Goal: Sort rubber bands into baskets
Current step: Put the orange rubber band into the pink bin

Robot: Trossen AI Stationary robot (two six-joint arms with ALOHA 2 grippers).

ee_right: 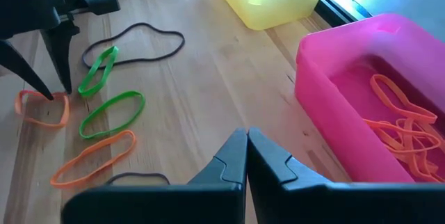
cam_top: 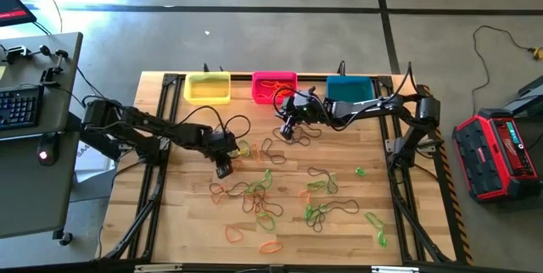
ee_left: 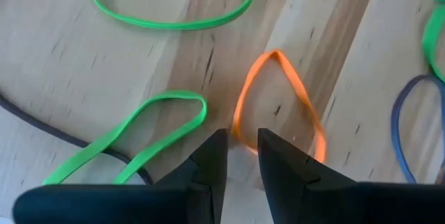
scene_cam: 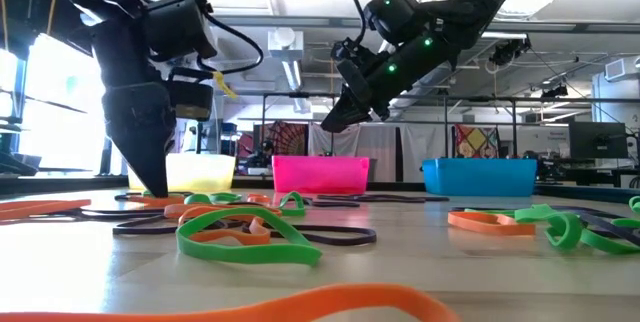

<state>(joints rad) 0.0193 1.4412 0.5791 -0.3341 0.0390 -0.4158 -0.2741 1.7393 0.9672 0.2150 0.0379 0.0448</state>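
Observation:
My left gripper point(cam_top: 223, 169) stands fingers-down at the table's middle left, tips at the wood. It is narrowly open in the left wrist view point(ee_left: 241, 147), with one end of a flat orange rubber band point(ee_left: 300, 92) between the tips. I cannot tell whether it touches the band. My right gripper point(ee_right: 247, 140) is shut and empty, raised above the table point(scene_cam: 330, 122) in front of the pink basket point(cam_top: 274, 86). That basket holds several orange bands point(ee_right: 400, 123). The yellow basket point(cam_top: 208, 87) and the teal basket point(cam_top: 349, 89) flank it along the far edge.
Many green, orange and dark bands lie loose over the table's middle and near half point(cam_top: 254, 192). Two green bands point(ee_left: 167, 109) lie close to the orange one. A dark band point(ee_right: 139, 36) lies near the yellow basket.

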